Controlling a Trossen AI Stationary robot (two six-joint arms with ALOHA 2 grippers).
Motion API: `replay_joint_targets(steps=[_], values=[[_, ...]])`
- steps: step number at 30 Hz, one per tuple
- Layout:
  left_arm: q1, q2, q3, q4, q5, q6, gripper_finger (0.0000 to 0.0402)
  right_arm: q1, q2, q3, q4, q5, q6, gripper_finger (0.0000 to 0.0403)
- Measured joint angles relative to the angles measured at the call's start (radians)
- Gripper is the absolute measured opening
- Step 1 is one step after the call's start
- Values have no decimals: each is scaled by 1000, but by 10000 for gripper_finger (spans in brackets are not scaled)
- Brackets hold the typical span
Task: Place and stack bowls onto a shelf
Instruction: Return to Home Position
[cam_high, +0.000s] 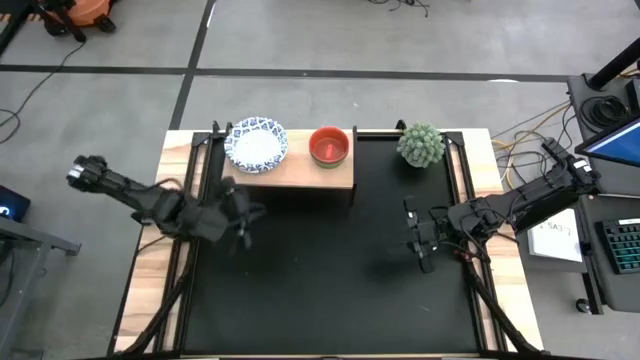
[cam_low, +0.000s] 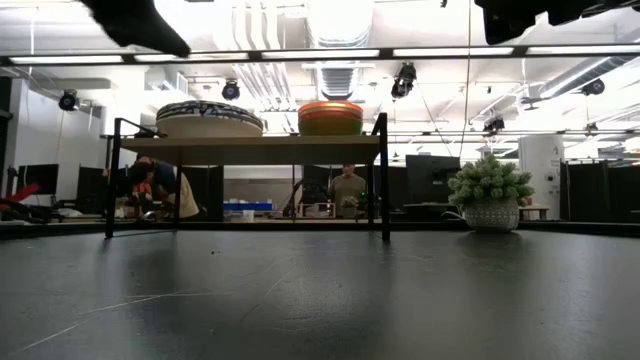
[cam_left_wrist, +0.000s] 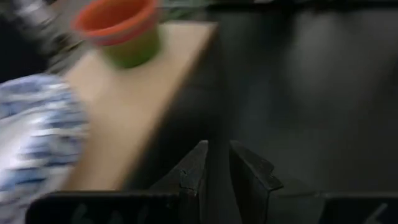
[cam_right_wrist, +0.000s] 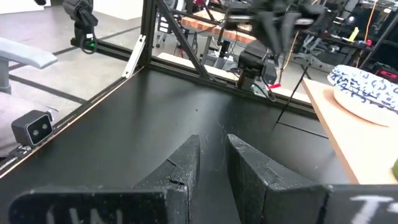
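Note:
The light-brown shelf (cam_high: 300, 172) stands on its thin black legs at the table's far edge. On its left part rests a stack of wide white bowls with blue rims (cam_high: 257, 144) (cam_low: 209, 119). Beside it sits a stack of small bowls (cam_high: 329, 146), red on top with green showing below it (cam_left_wrist: 121, 28). My left gripper (cam_high: 243, 218) (cam_left_wrist: 219, 158) hovers just in front of the shelf's left end, shut and empty. My right gripper (cam_high: 418, 240) (cam_right_wrist: 213, 149) hovers over the table's right half, shut and empty.
A round green spiky plant (cam_high: 421, 145) (cam_low: 490, 190) in a pot stands right of the shelf at the far edge. The black tabletop (cam_high: 320, 280) spreads bare in front of the shelf. Black frame bars run along both sides. People (cam_low: 347, 190) show in the room beyond.

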Motion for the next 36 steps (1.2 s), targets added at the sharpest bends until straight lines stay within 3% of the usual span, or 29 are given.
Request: replay_joint_targets(steps=[5, 9, 17, 23, 33, 36], values=[[-172, -116, -193, 217, -6, 1, 45, 0, -1, -5, 2, 0, -2, 68], [-209, -222, -342, 345, -31, 5, 39, 0, -22, -16, 3, 0, -10, 68], [-182, -481, -561, 487, -37, 68, 38, -20, -139, -94, 51, 0, -7, 68], [-147, -656, -668, 555, -106, 151, 38, -92, -273, -169, 60, 0, -7, 68], [-39, -927, -724, 485, -83, 298, 38, -135, -526, -302, 37, -2, 0, 68], [-34, -938, -724, 454, -70, 302, 38, -136, -595, -331, 14, 2, 6, 68]])
